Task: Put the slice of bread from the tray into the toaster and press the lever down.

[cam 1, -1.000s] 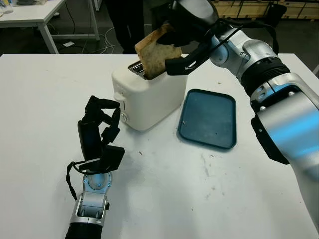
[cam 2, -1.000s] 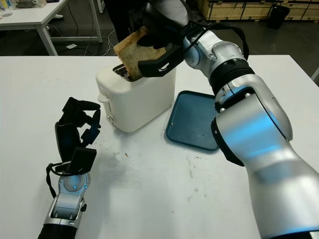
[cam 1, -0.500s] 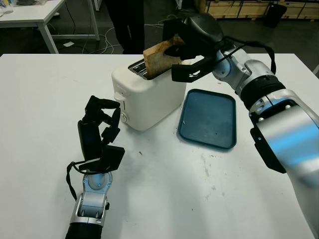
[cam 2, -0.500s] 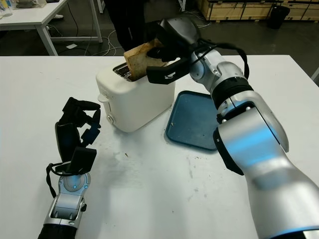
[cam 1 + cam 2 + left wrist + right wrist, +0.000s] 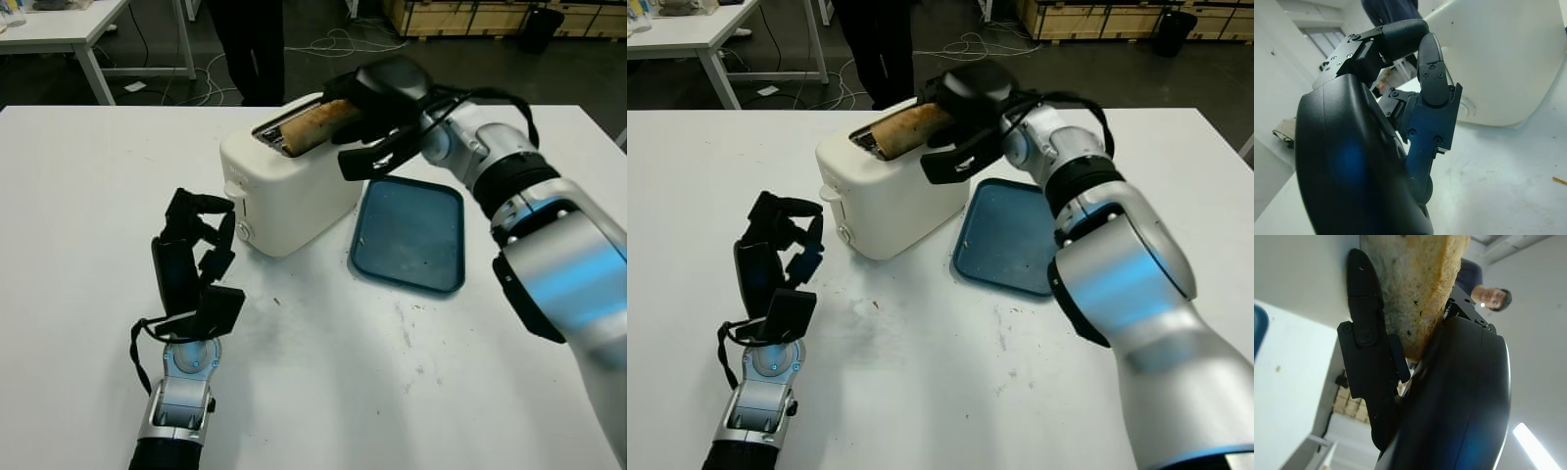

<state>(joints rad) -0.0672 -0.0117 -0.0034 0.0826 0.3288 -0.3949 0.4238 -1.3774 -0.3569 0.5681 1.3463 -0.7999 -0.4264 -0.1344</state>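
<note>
A white toaster (image 5: 289, 191) stands at the table's middle back. The slice of bread (image 5: 315, 123) sits at the top of its slot, with much of it still above the toaster's top. My right hand (image 5: 377, 110) is over the toaster's right end, opening to let go of the bread; the crust (image 5: 1413, 289) lies between its fingers (image 5: 1369, 357) and palm. The toaster's lever (image 5: 233, 193) is on the left end face, up near the top. My left hand (image 5: 194, 259) is parked above the table left of the toaster, its fingers (image 5: 1430, 93) curled, holding nothing.
A dark blue tray (image 5: 409, 233) lies bare on the table right of the toaster. A person stands behind the table's far edge (image 5: 250, 44). Another white table (image 5: 69, 34) is at the back left.
My right hand has come down and brought the bread lower at the toaster's slot. The left hand has stayed where it was.
</note>
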